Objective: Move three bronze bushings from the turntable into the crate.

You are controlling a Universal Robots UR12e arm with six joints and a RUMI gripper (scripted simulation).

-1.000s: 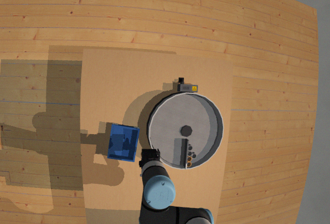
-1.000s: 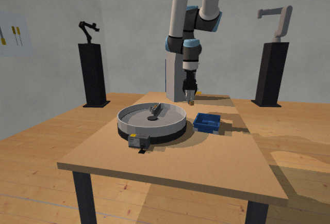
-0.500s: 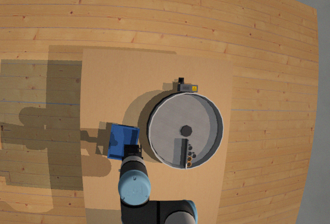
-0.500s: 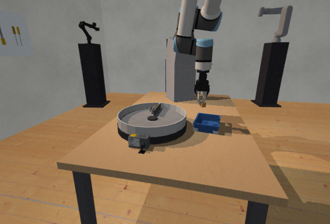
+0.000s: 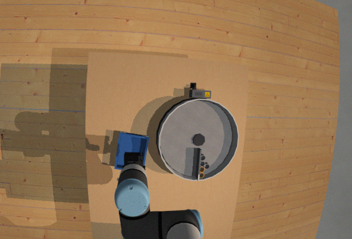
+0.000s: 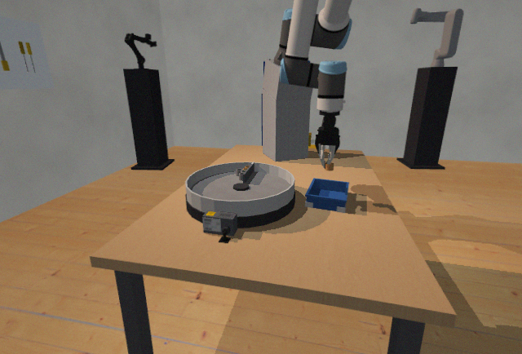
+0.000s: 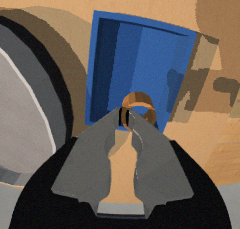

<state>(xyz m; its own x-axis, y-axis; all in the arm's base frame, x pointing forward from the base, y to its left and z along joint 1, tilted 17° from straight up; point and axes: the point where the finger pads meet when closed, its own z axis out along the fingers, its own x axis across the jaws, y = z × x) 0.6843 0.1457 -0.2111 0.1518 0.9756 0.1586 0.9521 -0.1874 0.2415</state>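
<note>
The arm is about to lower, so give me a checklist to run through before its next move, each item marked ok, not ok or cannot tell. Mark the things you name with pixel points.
1. Gripper (image 6: 327, 165) (image 7: 123, 108) shut on a bronze bushing (image 6: 329, 166) (image 7: 138, 98): ok, its wall is pinched between the fingertips.
2. Held bushing fully inside the crate's outline (image 5: 124, 142) (image 6: 327, 206) (image 7: 90, 74): cannot tell; the wrist view shows it near one rim.
3. Held bushing above the crate rim: ok.
4. Two more bronze bushings (image 5: 202, 169) available on the turntable (image 5: 179, 125) (image 6: 240, 206) (image 7: 15, 114): ok.
5. Gray bushings (image 5: 207, 166) left on the turntable: ok.
</note>
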